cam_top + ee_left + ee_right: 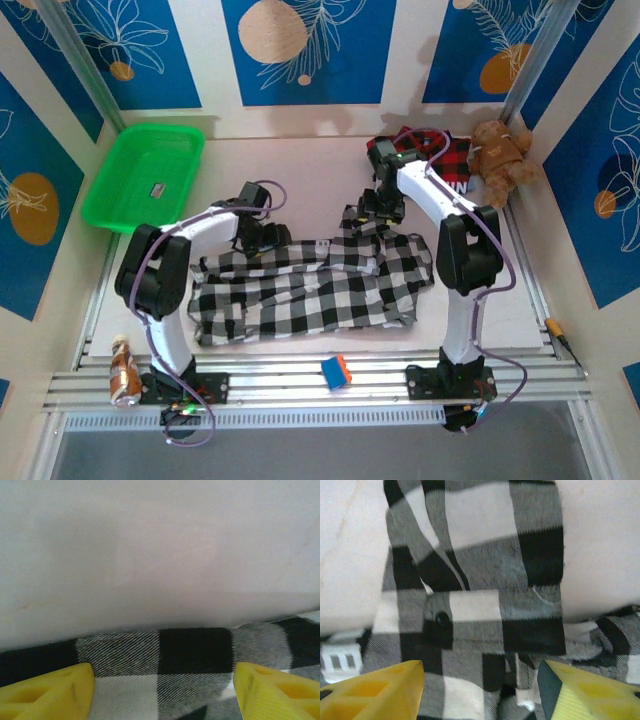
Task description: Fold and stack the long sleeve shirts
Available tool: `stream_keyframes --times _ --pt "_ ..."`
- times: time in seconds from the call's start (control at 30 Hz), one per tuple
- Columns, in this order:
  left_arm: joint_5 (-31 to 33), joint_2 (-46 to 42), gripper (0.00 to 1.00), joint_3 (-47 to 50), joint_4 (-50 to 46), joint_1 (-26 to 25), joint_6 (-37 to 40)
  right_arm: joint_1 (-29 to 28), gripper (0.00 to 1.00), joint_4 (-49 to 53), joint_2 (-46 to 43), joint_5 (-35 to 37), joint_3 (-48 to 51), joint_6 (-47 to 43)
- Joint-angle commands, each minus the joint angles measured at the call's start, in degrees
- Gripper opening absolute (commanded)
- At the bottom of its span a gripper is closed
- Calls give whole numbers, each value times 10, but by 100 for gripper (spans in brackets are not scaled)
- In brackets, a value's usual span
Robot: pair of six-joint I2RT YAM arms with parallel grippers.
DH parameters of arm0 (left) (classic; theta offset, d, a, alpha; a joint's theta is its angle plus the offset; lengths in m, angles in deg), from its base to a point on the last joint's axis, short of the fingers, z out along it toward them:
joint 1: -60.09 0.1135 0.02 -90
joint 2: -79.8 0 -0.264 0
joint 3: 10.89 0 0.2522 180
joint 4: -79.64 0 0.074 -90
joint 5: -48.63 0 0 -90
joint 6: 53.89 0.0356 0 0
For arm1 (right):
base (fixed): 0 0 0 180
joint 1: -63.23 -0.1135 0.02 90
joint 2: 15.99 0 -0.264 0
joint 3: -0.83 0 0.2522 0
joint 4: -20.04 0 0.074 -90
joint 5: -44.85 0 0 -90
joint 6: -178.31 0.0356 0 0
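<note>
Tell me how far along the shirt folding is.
Done: the red plaid shirt, folded at the back by the teddy bear; no stack yet. In hand: the checked shirt lies spread mid-table, with the left gripper and right gripper both open over its far edge, the right above a buttoned cuff. Remaining: folding it and stacking.

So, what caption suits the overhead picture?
Left arm and right arm reach over a checked shirt spread on the table; red plaid shirt, teddy bear and green basket behind.
</note>
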Motion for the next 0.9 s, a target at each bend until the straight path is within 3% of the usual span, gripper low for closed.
stream_keyframes --times 0.0,0.33,0.7,0.87 --pt "15 26 73 15 -1 0 -10 -25 63 -12 -13 13 20 -74" --pt "21 55 73 11 -12 1 5 -92 61 0 83 146 -51 -199" --pt "20 60 73 18 -5 2 2 -98 59 -11 136 190 -79 -229" --pt "20 64 73 18 -3 2 3 -95 52 -12 151 200 -87 -236"
